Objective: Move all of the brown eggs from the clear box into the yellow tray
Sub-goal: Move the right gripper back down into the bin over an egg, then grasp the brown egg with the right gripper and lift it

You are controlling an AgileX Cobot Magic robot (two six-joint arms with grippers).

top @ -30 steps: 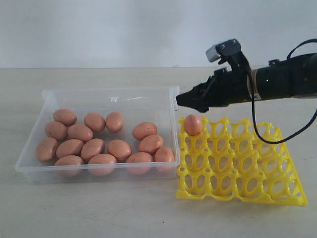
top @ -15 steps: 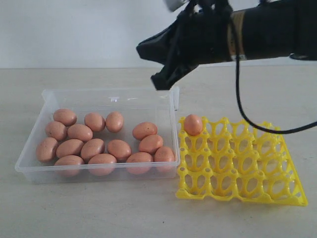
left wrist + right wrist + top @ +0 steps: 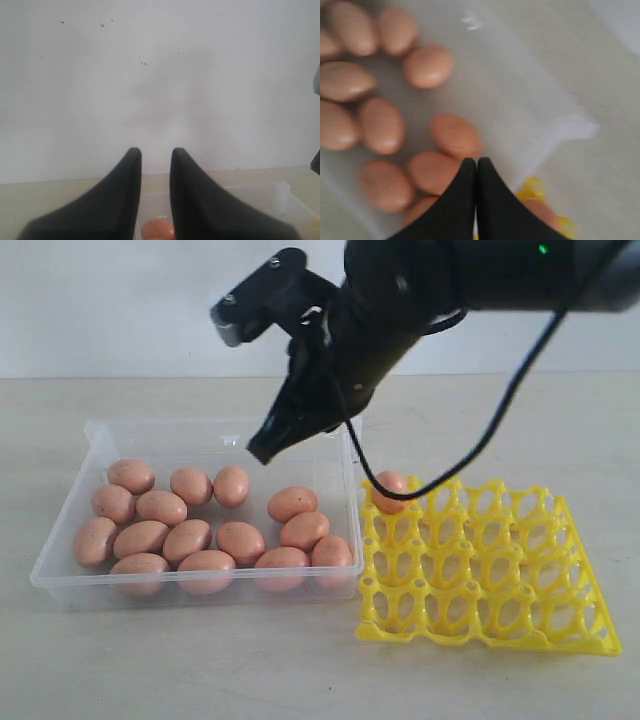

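Several brown eggs (image 3: pixel 241 540) lie in the clear box (image 3: pixel 200 426) on the left. One more brown egg (image 3: pixel 395 483) sits in the far left cup of the yellow tray (image 3: pixel 500 625). My right gripper (image 3: pixel 262 452) reaches across and hangs above the box's right half, shut and empty. In the right wrist view the right gripper (image 3: pixel 476 161) points down over the eggs (image 3: pixel 455 135), with the tray's corner (image 3: pixel 534 186) beside it. The left gripper (image 3: pixel 155 152) is open, holding nothing, with one egg (image 3: pixel 159 230) seen below it. It does not show in the exterior view.
The box and tray stand side by side on a pale tabletop (image 3: pixel 200 660), almost touching. A black cable (image 3: pixel 500 430) hangs from the right arm over the tray's far left corner. A white wall (image 3: pixel 100 300) rises behind the table.
The right arm has swung up from the tray's far left corner and leftward, and now hangs over the box. Its jaws have come together. The eggs have not moved.
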